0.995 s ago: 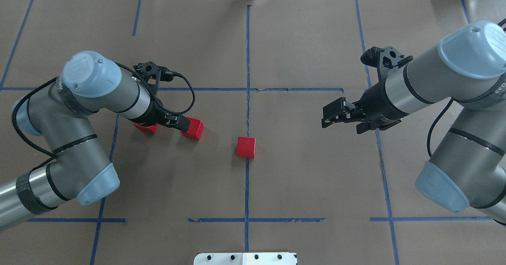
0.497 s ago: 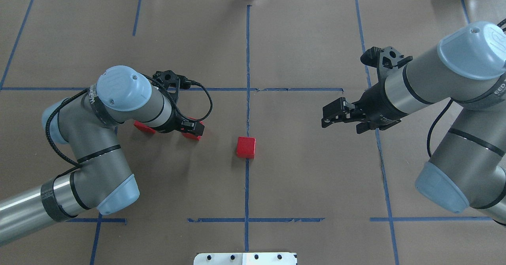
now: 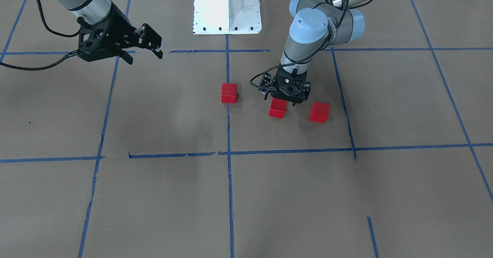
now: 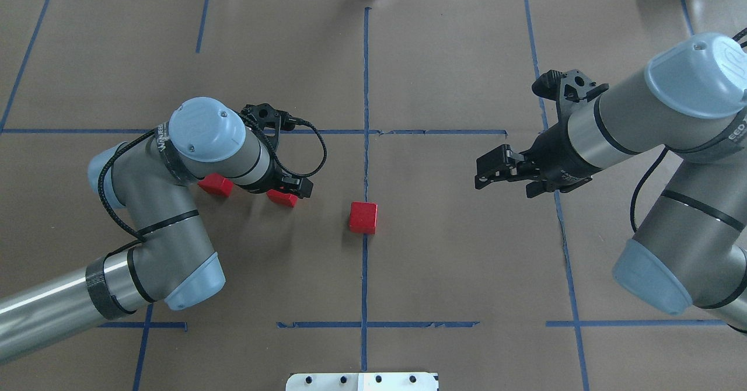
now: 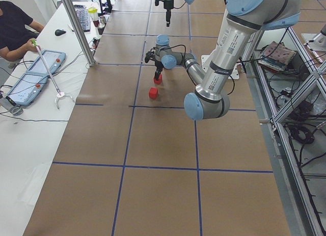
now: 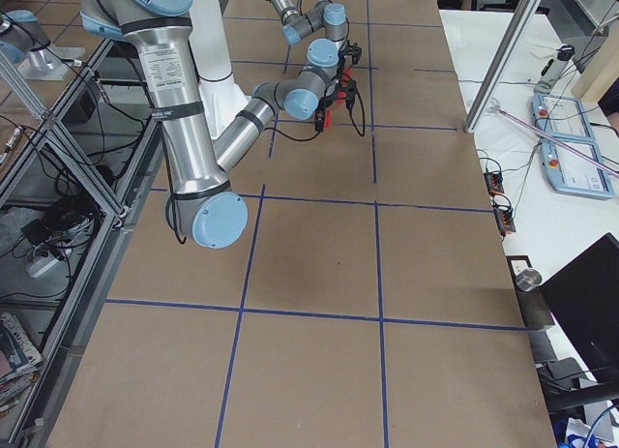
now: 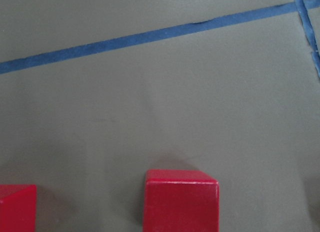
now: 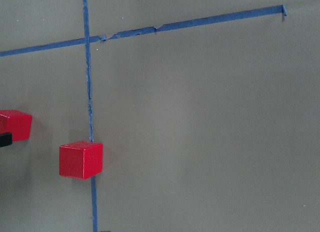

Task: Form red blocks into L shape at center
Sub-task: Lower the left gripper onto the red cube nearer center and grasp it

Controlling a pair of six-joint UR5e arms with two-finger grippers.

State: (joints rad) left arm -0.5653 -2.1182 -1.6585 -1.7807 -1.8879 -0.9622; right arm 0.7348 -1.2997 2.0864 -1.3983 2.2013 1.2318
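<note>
my left gripper (image 3: pixel 285 96) sits over the middle red block (image 3: pixel 278 108) — jaws, I cannot tell | my right gripper (image 4: pixel 480 176) far off on the right, jaws apart | risk: I grab crooked — block slips or tips

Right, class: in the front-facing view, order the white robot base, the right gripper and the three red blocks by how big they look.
1. White robot base
2. Right gripper
3. Red blocks: the one on the tape line, the middle one and the outer one look alike; not ranked.
</note>
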